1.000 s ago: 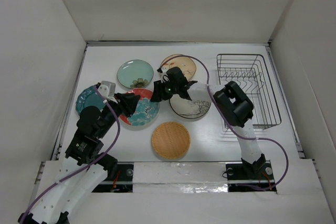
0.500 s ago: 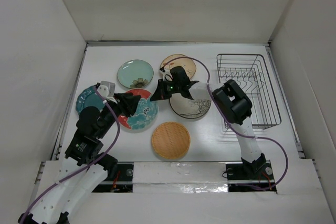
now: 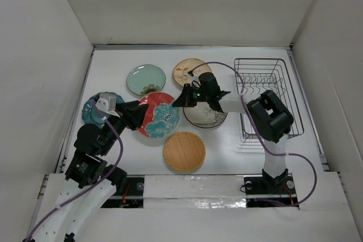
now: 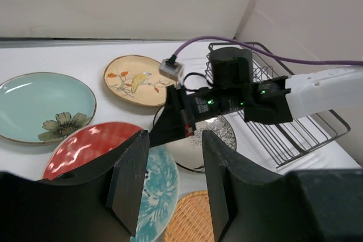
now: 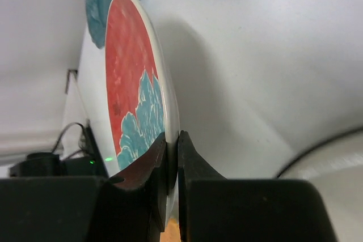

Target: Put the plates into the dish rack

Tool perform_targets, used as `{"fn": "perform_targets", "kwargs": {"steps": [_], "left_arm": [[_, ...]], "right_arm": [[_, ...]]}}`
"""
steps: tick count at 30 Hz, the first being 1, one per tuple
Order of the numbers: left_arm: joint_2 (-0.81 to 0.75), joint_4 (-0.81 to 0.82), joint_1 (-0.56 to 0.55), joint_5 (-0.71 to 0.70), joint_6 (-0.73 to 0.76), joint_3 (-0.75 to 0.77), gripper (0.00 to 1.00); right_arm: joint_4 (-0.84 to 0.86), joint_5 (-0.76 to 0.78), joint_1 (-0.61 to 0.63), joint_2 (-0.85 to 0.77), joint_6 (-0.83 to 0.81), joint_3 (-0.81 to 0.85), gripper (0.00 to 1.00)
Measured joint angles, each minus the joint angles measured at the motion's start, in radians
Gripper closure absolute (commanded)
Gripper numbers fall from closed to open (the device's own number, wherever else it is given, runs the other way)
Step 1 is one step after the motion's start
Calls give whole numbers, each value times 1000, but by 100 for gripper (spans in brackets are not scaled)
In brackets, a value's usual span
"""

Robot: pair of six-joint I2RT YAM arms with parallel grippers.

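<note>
My right gripper (image 3: 180, 100) is shut on the right rim of the red-and-teal plate (image 3: 159, 115) and holds it tilted off the table; the wrist view shows the rim pinched between the jaws (image 5: 172, 140). My left gripper (image 3: 140, 118) is open at the plate's left side, its fingers (image 4: 133, 168) spread above the plate (image 4: 85, 148). The pale green plate (image 3: 146, 79), beige floral plate (image 3: 190, 69), white tree plate (image 3: 207, 117), orange-tan woven plate (image 3: 184, 151) and dark teal plate (image 3: 89, 110) lie flat. The dish rack (image 3: 266, 97) stands at the right with no plates in it.
White walls close in the table on the left, back and right. The right arm reaches across the white tree plate, with its purple cable (image 3: 224, 69) arching over the rack's left side. The rack also shows in the left wrist view (image 4: 295, 134).
The right gripper has moved right with the red-and-teal plate, which now sits further right and more tilted. The left arm has moved only slightly.
</note>
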Motion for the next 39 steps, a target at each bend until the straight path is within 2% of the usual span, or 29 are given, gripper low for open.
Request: {"fn": "perform_targets", "kwargs": {"steps": [5,11,16,22,27,39], "left_arm": [[-60,0,0,8,-1,0,59],[-116,1,0,19,-2,0,57],[-164,-1,0,19,-2,0,56],[-236,-2,-25,2,-2,0,55],[-273,-6,-45,-22,-1,0,54],[-338,-24,-95,-109,3,0,54]], "right_arm": [[46,10,-126,-188,65,-135,100],[-34,81,-420,-492,35,-215,100],[-219,292,-712,-717,-83,-214,100],[-431,550,-940,-850,-260,-193,100],[-509,669,-978,-854,-396,-161,100],[-611,731,-972,-742,-710,6,100]]}}
